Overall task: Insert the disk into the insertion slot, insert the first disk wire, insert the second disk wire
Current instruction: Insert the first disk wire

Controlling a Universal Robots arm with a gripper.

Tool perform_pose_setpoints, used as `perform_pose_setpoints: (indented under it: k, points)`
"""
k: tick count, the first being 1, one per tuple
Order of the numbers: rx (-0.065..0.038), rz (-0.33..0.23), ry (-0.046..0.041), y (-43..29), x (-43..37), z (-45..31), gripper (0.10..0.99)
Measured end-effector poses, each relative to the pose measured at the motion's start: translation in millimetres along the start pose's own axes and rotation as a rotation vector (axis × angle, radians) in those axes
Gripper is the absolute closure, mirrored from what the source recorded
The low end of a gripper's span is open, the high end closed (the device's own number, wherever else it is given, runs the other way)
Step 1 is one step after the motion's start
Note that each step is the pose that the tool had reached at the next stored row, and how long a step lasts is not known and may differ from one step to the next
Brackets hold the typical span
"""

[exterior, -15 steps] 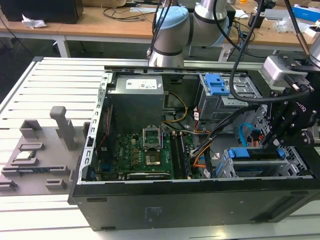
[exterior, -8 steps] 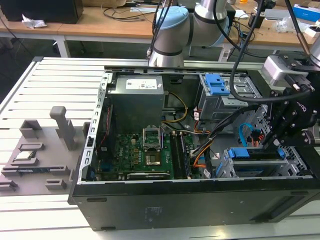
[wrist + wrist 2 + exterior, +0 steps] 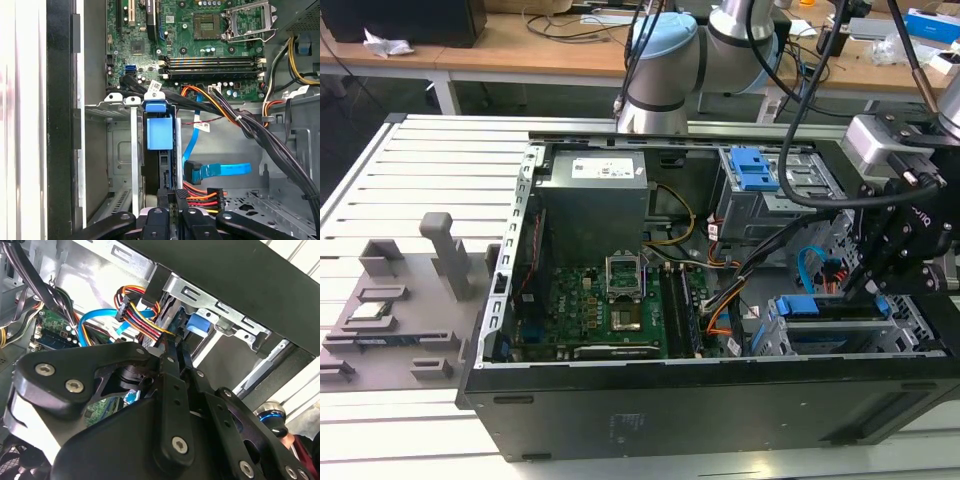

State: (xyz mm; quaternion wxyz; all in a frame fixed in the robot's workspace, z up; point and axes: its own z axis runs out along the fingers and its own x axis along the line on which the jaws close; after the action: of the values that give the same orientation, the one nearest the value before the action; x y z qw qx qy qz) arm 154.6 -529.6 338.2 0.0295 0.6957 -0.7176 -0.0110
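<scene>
Slatted bench (image 3: 440, 150), disk (image 3: 160, 132) in insertion slot (image 3: 120, 150), fingers (image 3: 169, 385) pinching multicoloured wire (image 3: 197, 196)

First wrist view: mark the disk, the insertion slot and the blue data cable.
the disk (image 3: 160, 132), first wrist view, on its blue carrier face.
the insertion slot (image 3: 120, 172), first wrist view, on the cage's grey metal wall.
blue data cable (image 3: 227, 170), first wrist view, on its flat run.
</scene>
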Motion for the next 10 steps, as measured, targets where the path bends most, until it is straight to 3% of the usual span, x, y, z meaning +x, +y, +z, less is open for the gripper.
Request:
perform_pose_setpoints:
  k: [7, 10]
  points:
    - [0.000, 0.000, 0.0021, -0.1, 0.0, 1.8, 0.922]
    - [0.000, 0.000, 0.0034, 0.0, 0.1, -0.3, 0.847]
